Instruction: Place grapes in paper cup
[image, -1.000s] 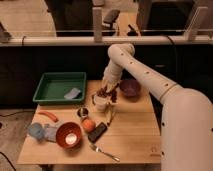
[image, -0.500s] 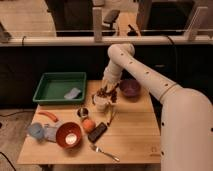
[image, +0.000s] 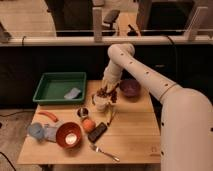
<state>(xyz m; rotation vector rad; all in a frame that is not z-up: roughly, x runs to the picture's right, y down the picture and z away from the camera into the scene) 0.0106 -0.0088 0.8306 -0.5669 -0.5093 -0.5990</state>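
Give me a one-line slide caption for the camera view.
End effector shut on grapes just above the paper cup, near the middle of a cluttered wooden table.

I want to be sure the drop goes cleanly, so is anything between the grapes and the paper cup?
Nothing visible. The claw, shut on the grapes, holds them right above the paper cup.

Gripper (image: 106, 93) seen low over paper cup (image: 100, 103) near bench (image: 131, 131) middle, closed on grapes (image: 107, 92) — bunch held just above cup rim. Purple bowl (image: 129, 88) set right of gripper, green tray (image: 59, 86) at left rear. Metal cup (image: 83, 112), orange fruit (image: 88, 124), orange bowl (image: 68, 134), fork (image: 104, 152) placed nearer front — all apart from cup.
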